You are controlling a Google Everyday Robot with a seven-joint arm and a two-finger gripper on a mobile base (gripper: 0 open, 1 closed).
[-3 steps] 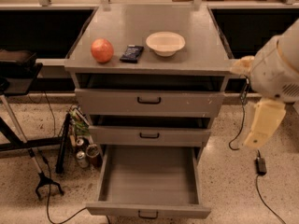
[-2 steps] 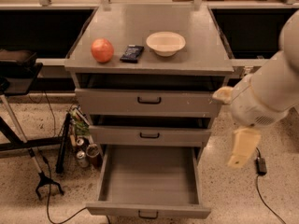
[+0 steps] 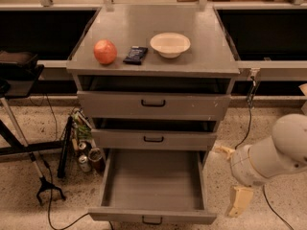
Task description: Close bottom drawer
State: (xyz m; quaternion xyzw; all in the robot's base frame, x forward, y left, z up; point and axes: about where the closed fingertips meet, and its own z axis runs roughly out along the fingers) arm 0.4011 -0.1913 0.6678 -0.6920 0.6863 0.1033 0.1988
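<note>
The bottom drawer [image 3: 152, 186] of the grey cabinet is pulled far out toward me. Its plain grey box is empty, and its small black pull handle [image 3: 152, 220] shows at the lower edge of the view. My white arm [image 3: 273, 157] reaches in from the right. My cream gripper [image 3: 238, 201] hangs low beside the drawer's front right corner, a little to its right and not touching it.
The middle drawer [image 3: 153, 139] and the top drawer [image 3: 153, 104] each stand slightly out. On the cabinet top are a red-orange fruit [image 3: 105, 51], a dark packet [image 3: 135, 54] and a white bowl [image 3: 170, 44]. Cans, cables and a stand [image 3: 29, 157] crowd the floor at left.
My arm has swung down and to the left. The gripper has dropped from level with the middle drawer to beside the bottom drawer's front right corner. The drawers have not moved.
</note>
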